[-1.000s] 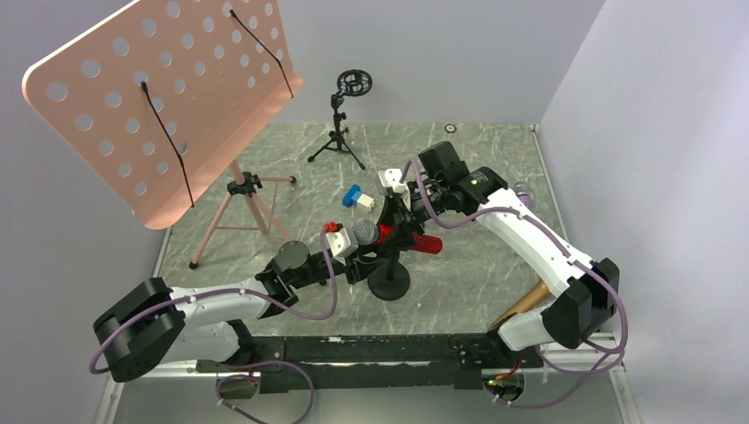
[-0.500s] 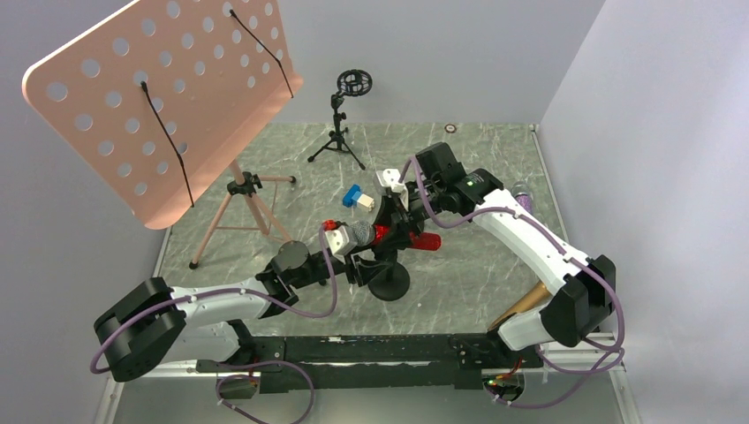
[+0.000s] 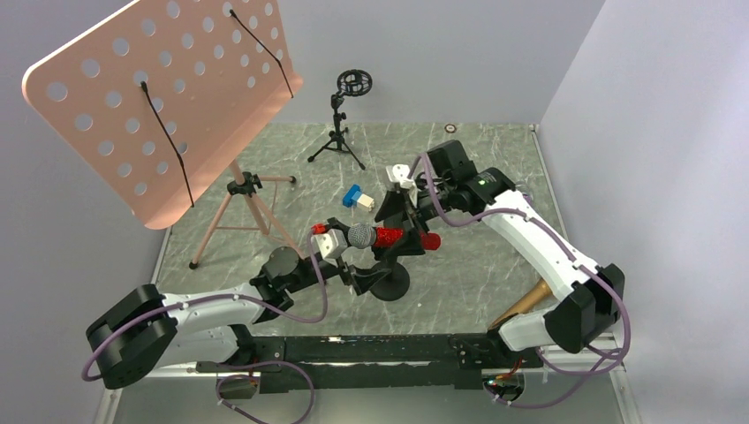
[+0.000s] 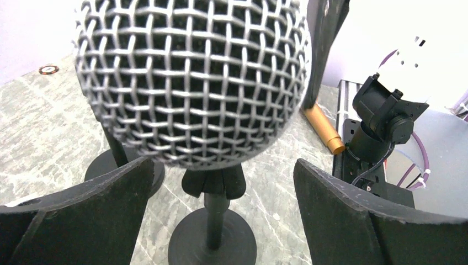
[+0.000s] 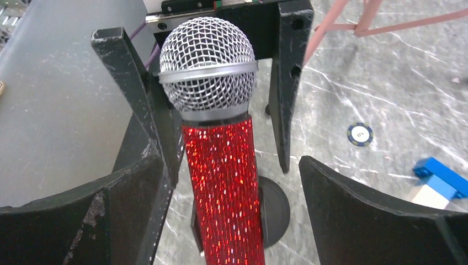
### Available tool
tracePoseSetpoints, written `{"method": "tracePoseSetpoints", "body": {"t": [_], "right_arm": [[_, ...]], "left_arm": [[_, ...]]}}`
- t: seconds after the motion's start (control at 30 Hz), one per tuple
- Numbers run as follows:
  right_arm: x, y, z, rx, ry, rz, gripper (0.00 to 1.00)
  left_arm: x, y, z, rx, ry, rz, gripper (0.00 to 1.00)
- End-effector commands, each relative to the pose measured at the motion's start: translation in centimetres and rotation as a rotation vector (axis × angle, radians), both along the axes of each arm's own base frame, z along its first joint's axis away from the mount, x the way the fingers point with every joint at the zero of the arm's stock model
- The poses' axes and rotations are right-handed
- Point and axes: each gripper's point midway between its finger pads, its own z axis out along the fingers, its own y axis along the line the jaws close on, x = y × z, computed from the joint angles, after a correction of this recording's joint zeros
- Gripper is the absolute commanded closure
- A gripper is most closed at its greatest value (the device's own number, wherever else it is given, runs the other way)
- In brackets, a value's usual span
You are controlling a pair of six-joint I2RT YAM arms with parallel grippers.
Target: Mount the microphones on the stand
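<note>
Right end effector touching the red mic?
Apart. Right wrist view: right end effector spread wide, gap each side of the red mic.

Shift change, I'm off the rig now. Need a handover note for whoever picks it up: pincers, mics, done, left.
Left pincer: open, straddling the red microphone at its grille, not gripping.
Right pincer: open, either side of its body.
Done: red microphone lies in the clip of the round-base stand; looks seated.
Gold microphone: on the table, near right.
Purple microphone: not clearly visible.
Left: gold and purple.

White-and-black arms, purple cables
</note>
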Motion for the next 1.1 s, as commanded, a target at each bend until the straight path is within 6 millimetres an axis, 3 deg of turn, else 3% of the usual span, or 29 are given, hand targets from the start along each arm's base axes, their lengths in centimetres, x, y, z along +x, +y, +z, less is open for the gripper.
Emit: {"method": "tracePoseSetpoints", "body": {"t": [0.0,0.2,0.33,0.5,0.67,0.9,1.07], "right_arm": [[-0.1,-1.4,3.8,0.066,-0.111,-0.004,0.0],[-0.6,-3.8,4.9,0.095,-0.127,-0.004,0.0],[0.5,-6.5,4.9,0.106,-0.169,-0.109,0.0],[0.2,-8.0,2.7,0.111,-0.183,-0.138,0.0],[-0.7,-8.1,0.5,0.139,-0.194,-0.09,0.0],[0.8,-6.8,0.9,0.13,-0.156,-0.067,0.0],[0.6,-4.8,0.3,0.085,-0.129,0.015,0.0]], "left_arm": [[-0.3,0.8,1.3,-0.043,-0.039,0.015,0.01],[-0.6,2.5,0.5,-0.059,-0.039,0.059,0.01],[-1.2,3.7,-1.5,-0.048,-0.038,0.076,0.01],[-1.4,3.5,-3.2,-0.006,-0.058,0.069,0.01],[-1.3,2.5,-3.9,0.007,-0.068,0.049,0.01],[-1.4,1.9,-4.1,-0.004,-0.063,0.028,0.02],[-1.5,1.6,-4.3,0.023,-0.062,0.015,0.02]]}}
